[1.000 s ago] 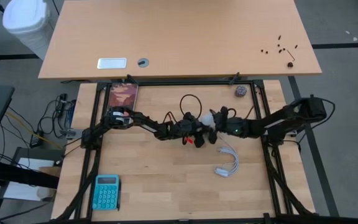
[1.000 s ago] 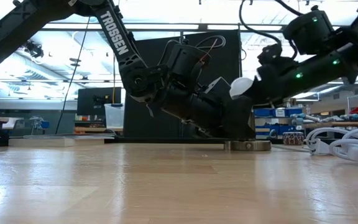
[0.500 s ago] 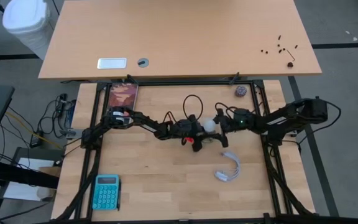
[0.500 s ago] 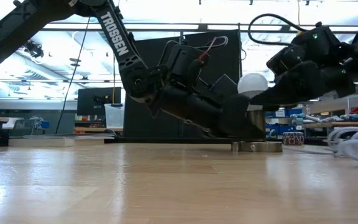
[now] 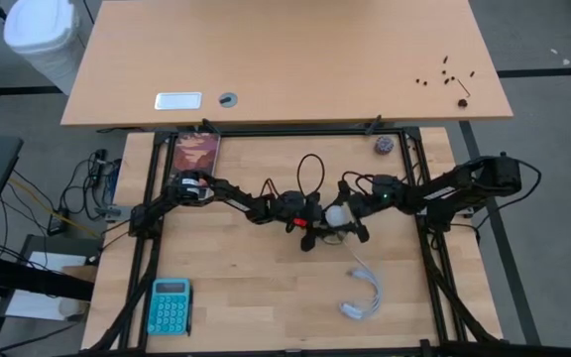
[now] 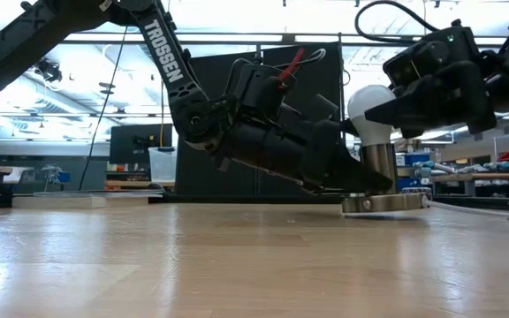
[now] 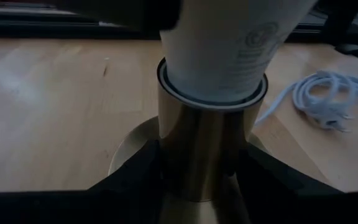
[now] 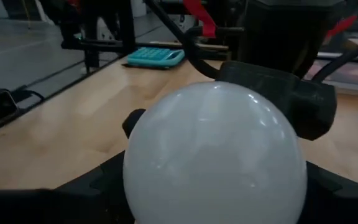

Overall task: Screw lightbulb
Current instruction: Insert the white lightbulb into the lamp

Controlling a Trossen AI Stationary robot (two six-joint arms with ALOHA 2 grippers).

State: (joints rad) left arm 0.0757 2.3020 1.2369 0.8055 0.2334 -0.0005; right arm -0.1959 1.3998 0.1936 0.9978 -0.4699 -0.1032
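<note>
Near the middle of the desk (image 5: 256, 297), a little toward its far edge, the two dark arms meet; the step in hand looks like the screwing-in itself. The lightbulb (image 6: 371, 110) stands upright with its white dome on top and its neck seated in the brass socket (image 6: 380, 168), whose round base rests on the wood. The right gripper (image 6: 387, 113) reaches in from the desk's right side and has its fingers open around the dome, not yet gripping the lightbulb; the right wrist view is almost filled by that dome. The left gripper (image 6: 347, 177) comes from the left side, tilted low, and clamps the socket's barrel, its dark fingers on either side of the brass in the left wrist view, steadying it.

The next move, as a judgement, calls for closing the right fingers on the dome and a turn of the right wrist about the bulb's axis while the left grip stays firm, then a release and re-grip if the thread needs more; whether the thread is already fully home cannot be told.

Around them: a coiled white cable (image 5: 363, 288) lies toward the near right part of the desk, clear of the work; a teal calculator (image 5: 170, 305) sits at the near left corner; a dark booklet (image 5: 197, 152) lies at the far left. The robot's own looping black wires (image 5: 310, 169) arch beside the grippers and could snag during a turn.
</note>
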